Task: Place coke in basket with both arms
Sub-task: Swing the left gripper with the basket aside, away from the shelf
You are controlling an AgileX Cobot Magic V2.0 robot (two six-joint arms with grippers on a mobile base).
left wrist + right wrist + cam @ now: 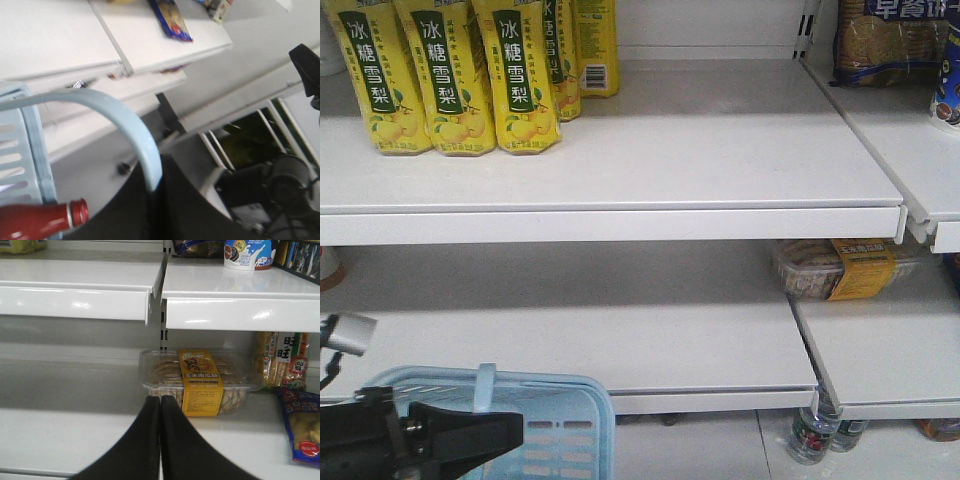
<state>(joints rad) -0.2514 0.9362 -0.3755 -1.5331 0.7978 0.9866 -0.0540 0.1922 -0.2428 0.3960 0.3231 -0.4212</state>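
Black left gripper is clamping the basket by its handle. Right gripper is pointing at the shelf, fingers pressed together.

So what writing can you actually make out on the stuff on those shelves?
"冰糖雪梨" on the yellow drink cartons, upper shelf.
"旺旺" on the snack bag right of the clear tray.
Brown characters on the clear cookie tray's orange label: "玉米南瓜酥".
Pale characters on the biscuit bag, top right: cut off, but readable as "早餐饼".
Milk cup, blue packet, barcode: too small.
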